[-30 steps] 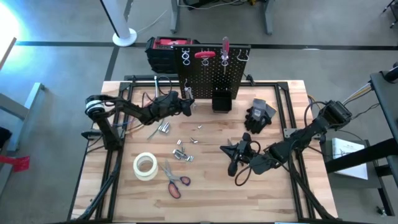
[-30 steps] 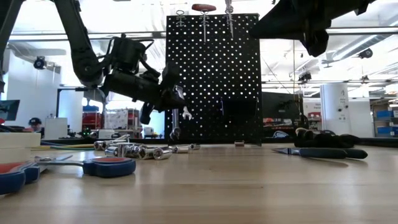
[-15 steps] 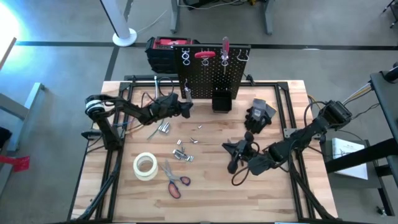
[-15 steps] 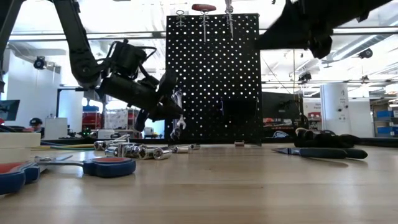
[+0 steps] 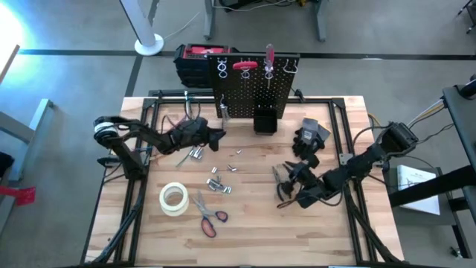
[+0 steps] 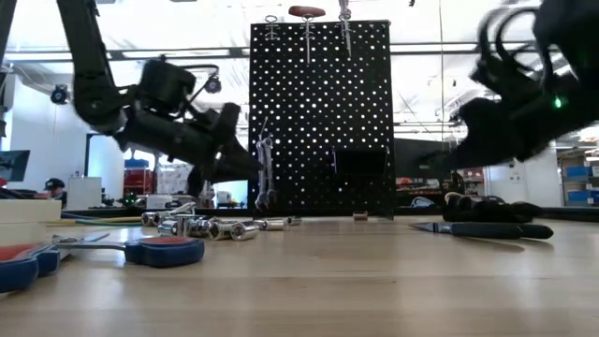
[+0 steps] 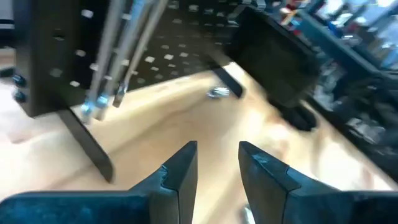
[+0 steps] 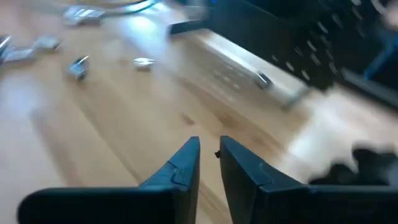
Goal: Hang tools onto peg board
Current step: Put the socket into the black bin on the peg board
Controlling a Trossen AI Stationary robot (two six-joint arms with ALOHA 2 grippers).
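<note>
The upright black perforated peg board [image 5: 249,88] holds a silver wrench [image 6: 263,173] on its left face. The left gripper [image 5: 216,135], near it, is parted and empty; back straight off. The right gripper [image 5: 281,179], slightly parted and empty, should align over the black-handled pliers [image 6: 482,228].

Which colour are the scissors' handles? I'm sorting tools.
Blue and red, on the scissors near the tape roll; clearest in the high view.

The upright black peg board [image 6: 323,117] stands at the far side of the bench [image 6: 356,281], a red-topped tool [image 6: 306,13] at its top edge. A silver wrench [image 6: 265,168] hangs against its left part. The left gripper [image 6: 245,161] hangs just beside that wrench. Sockets [image 6: 201,226] lie on the bench; black-handled pliers [image 6: 487,228] lie to the right.
</note>
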